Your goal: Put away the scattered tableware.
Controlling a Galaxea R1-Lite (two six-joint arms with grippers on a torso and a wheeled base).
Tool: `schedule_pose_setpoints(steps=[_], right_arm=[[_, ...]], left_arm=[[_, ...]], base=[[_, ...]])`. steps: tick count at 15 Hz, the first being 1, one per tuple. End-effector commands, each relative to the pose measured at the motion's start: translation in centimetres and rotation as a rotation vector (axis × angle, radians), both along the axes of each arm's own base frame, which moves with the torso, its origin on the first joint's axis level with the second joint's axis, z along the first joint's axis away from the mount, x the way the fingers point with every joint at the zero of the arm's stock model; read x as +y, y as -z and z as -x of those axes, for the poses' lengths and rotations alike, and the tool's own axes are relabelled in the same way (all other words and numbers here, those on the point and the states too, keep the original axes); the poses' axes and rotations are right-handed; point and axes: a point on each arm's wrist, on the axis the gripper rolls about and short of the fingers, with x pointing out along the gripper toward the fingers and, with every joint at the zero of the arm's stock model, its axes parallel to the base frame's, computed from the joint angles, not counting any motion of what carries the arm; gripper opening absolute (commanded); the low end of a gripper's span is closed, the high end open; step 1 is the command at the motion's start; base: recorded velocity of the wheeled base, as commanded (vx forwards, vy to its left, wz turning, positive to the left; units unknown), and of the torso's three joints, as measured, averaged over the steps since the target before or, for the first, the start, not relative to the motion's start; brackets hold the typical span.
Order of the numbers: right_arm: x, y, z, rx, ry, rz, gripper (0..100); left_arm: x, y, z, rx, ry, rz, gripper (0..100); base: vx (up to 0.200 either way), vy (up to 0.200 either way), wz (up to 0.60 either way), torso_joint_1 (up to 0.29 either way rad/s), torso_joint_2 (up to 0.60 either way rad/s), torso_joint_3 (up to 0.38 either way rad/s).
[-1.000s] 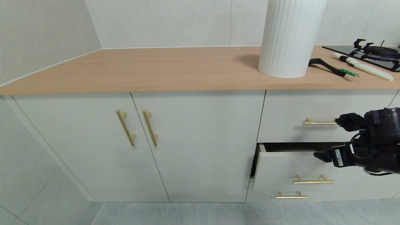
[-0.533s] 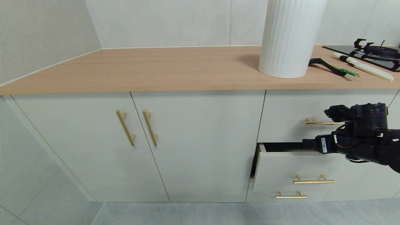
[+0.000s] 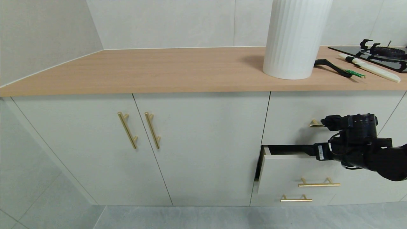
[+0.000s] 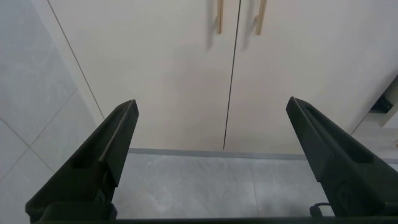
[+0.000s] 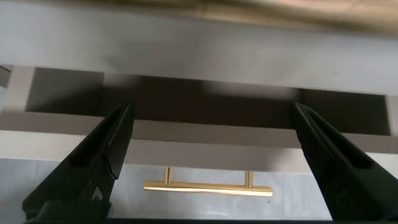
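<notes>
Pale kitchen cabinets (image 3: 203, 143) under a wooden countertop (image 3: 159, 70) are being faced by the robot. At the drawer stack, the right claw (image 3: 319, 136) is being held with its fingers spread wide, nothing gripped between them. The top drawer's gold handle (image 3: 316, 123) is being partly covered by the claw's upper finger; whether they touch cannot be told. Directly ahead of the claw, the middle drawer (image 3: 286, 171) is standing pulled partly out, and its dark opening (image 5: 205, 102) is being framed between the right claw (image 5: 211, 109) fingers, with the drawer's own gold handle (image 5: 208, 188) just below.

Scattered tableware is lying on the countertop above and beyond this claw: a black-handled utensil (image 3: 334, 67) and, near it, a cream-coloured knife (image 3: 372, 68). A white ribbed container (image 3: 294, 38) is standing just beside the utensil, a gas hob (image 3: 381, 52) behind the knife.

Well apart from these, the left claw (image 4: 211, 102) is being held open above grey floor tiles (image 4: 205, 186), before the double doors (image 4: 161, 74).
</notes>
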Motion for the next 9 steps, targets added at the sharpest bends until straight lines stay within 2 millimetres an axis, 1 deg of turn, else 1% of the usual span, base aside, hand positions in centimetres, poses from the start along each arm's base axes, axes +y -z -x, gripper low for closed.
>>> schedule_pose_setpoints(steps=[1,9], right_arm=[[0.03,0.51,-0.2,0.014,0.005,-0.008,100],[0.01,0.4,0.08,0.022,0.004,-0.005,100]], left_arm=[[0.0,-0.02,-0.01,0.001,-0.001,0.001,100],[0.0,-0.02,-0.01,0.001,-0.001,0.001,100]], base=[[0.0,0.0,0.0,0.0,0.0,0.0],[0.0,0.0,0.0,0.0,0.0,0.0]])
